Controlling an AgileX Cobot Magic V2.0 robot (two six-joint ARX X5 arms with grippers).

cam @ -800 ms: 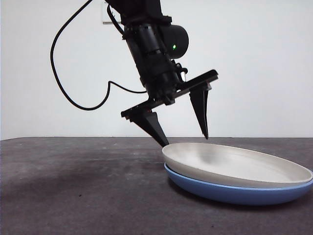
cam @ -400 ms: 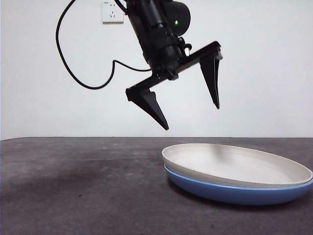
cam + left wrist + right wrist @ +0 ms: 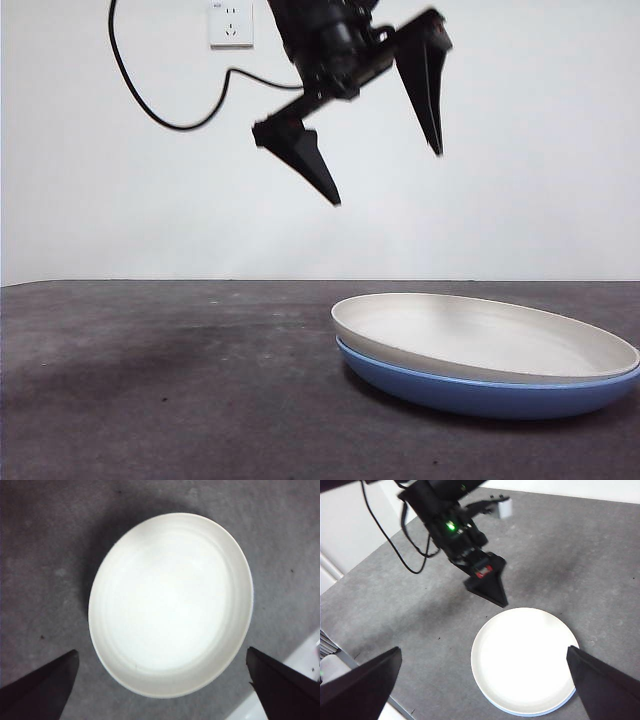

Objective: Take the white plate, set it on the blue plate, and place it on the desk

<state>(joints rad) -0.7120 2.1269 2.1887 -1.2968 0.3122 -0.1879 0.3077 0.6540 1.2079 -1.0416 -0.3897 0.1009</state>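
Note:
The white plate (image 3: pixel 480 335) lies stacked inside the blue plate (image 3: pixel 480 397) on the desk (image 3: pixel 150 400), right of centre. My left gripper (image 3: pixel 387 178) hangs open and empty well above the stack's left rim. Its wrist view looks straight down on the white plate (image 3: pixel 170 605) between the spread jaws of the left gripper (image 3: pixel 161 651); the blue plate is hidden underneath there. My right gripper (image 3: pixel 483 650) is open and empty, high over the scene. From there the white plate (image 3: pixel 522 660) shows with a thin blue plate rim (image 3: pixel 540 713) below it.
A wall socket (image 3: pixel 231 22) and a looping black cable (image 3: pixel 150 110) are behind the left arm. The desk's edge (image 3: pixel 365 660) runs along one side in the right wrist view. A pale surface (image 3: pixel 300 665) lies beyond the desk near the plates.
My left gripper has risen from the white plate's left rim to high above it, still open. Both plates have stayed in place.

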